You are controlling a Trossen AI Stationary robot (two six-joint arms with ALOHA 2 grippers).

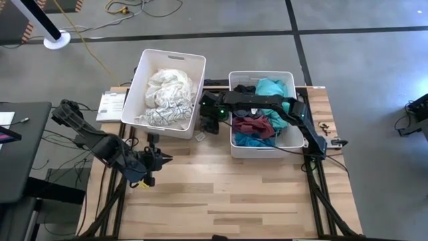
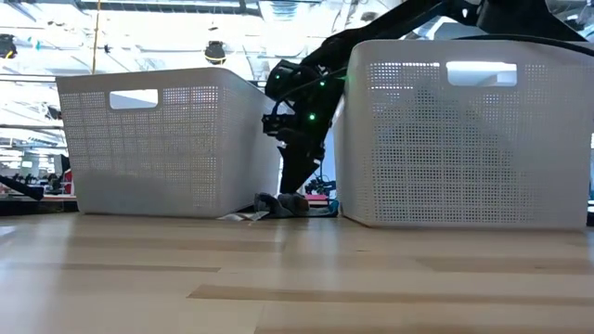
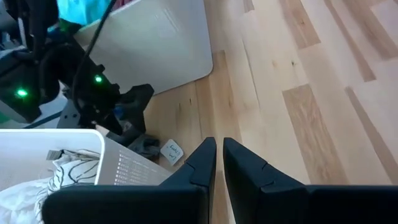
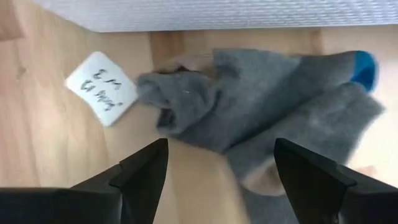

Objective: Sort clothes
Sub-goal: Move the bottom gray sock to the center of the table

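A small grey garment [image 4: 267,124] with a blue tip lies crumpled on the table in the gap between the two bins; it also shows in the low view [image 2: 281,203] and the left wrist view [image 3: 146,146]. My right gripper [image 4: 221,149] reaches across the right bin and hangs open just above the grey garment, one finger on either side. White and patterned clothes [image 1: 167,94] fill the left bin. Teal, maroon and dark clothes [image 1: 261,114] fill the right bin. My left gripper [image 1: 166,158] is shut and empty near the table's left side, in front of the left bin.
The two white perforated bins [image 1: 144,73] [image 1: 291,144] stand side by side at the table's far edge with a narrow gap between them. A small white tag with writing [image 4: 101,87] lies beside the grey garment. Bare wood [image 1: 227,194] lies in front of the bins.
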